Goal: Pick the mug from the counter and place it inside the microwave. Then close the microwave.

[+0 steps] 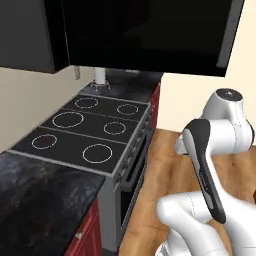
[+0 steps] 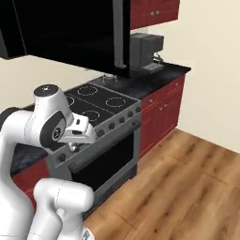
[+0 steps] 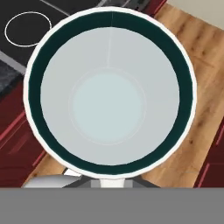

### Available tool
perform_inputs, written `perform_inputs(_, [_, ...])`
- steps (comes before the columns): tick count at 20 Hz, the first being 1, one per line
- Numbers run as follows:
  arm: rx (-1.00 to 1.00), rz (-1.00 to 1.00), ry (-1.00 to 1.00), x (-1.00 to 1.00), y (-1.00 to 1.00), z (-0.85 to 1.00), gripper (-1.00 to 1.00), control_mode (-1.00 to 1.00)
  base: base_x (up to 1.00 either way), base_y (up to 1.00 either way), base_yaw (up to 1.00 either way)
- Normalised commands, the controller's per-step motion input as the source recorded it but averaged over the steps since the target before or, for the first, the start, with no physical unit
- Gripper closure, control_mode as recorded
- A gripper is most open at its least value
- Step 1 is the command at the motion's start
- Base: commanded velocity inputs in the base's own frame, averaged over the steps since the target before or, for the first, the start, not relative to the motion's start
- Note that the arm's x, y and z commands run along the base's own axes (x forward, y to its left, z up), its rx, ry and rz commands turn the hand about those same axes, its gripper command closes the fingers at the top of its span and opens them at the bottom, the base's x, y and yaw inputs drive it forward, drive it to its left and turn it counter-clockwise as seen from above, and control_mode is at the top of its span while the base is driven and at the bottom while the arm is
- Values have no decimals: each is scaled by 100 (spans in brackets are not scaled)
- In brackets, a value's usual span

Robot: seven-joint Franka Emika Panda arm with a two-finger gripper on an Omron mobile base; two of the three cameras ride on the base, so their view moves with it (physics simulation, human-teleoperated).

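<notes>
One mug (image 3: 109,94), held aloft, shows a bare inside.

The microwave (image 1: 145,35) is cut off by the top edge in both base views, so its cavity stays unseen. In the hand view the mug (image 3: 109,92) hides the claw's fingertips (its handle shows as a white stub at the bottom). The arm covers the mug in the right base view.

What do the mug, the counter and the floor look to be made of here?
Mug: likely glazed ceramic, with a smooth pale inside and a dark teal band under a white rim. Counter: polished black stone by its look, mottled and faintly veined. Floor: wood planks or laminate, with brown grain and visible seams.
</notes>
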Motion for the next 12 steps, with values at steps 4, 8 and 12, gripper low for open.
perform_inputs(4, [0, 0, 0, 0, 0, 0, 100, 100, 0, -49, -71])
perform_inputs(8, [0, 0, 0, 0, 0, 0, 100, 100, 14, -78, -61])
perform_inputs(12, [0, 0, 0, 0, 0, 0, 100, 100, 90, -77, -30])
